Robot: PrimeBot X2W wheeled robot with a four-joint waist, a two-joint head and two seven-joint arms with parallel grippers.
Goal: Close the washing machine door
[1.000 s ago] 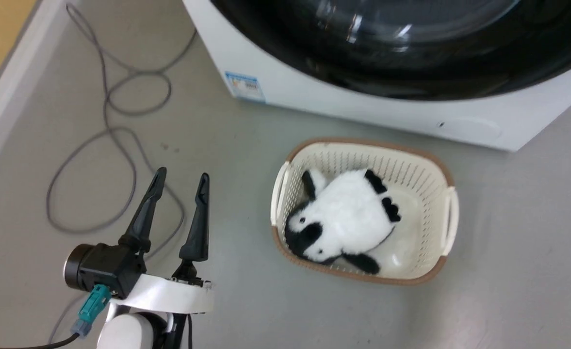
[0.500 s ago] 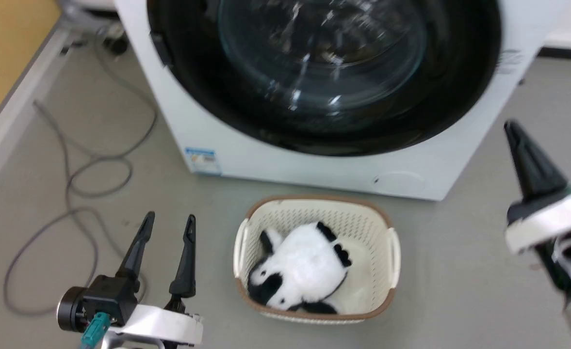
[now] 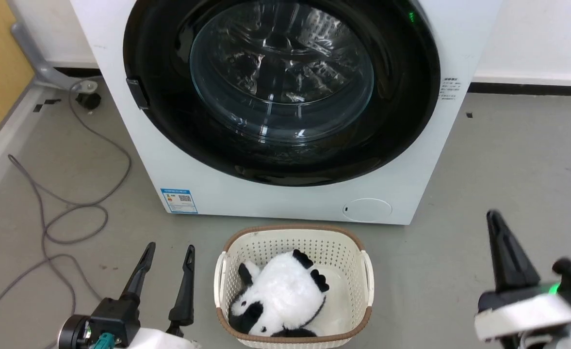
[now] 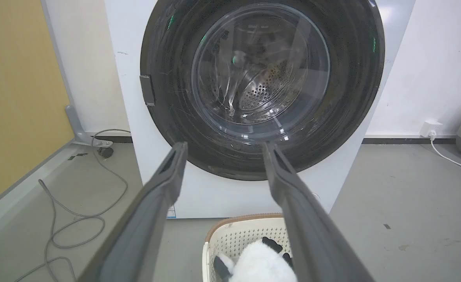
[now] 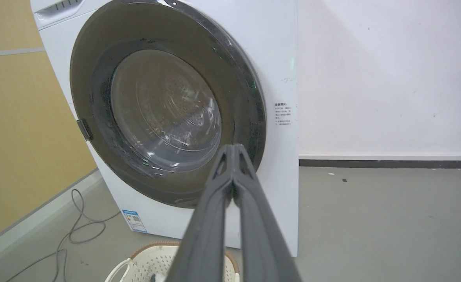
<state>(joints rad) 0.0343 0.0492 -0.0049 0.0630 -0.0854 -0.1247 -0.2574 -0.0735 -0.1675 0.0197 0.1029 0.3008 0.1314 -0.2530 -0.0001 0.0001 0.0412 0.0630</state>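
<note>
The white washing machine [image 3: 285, 198] [image 4: 214, 196] [image 5: 281, 58] stands ahead on the floor. Its round washing machine door [image 3: 397, 121] [image 4: 163, 90] [image 5: 93, 90], glossy black rim around a clear glass bowl, lies flat against the machine's front, with the steel drum visible through the glass. My left gripper [image 3: 168, 249] [image 4: 223, 147] is open at the lower left, well short of the machine, with nothing between its fingers. At the lower right my right gripper [image 3: 493, 215] [image 5: 233, 148] is shut, fingertips together and empty, also apart from the door.
A cream perforated laundry basket [image 3: 363, 261] [image 4: 238, 235] with a black-and-white plush panda [image 3: 280, 295] sits on the floor just before the machine, between my grippers. Grey cable loops [image 3: 67, 213] lie at the left by a yellow wall. Open grey floor stretches to the right.
The head camera has tilted up, so the whole door and machine front have come into view and the basket has slid down. The right gripper has appeared at the lower right.
</note>
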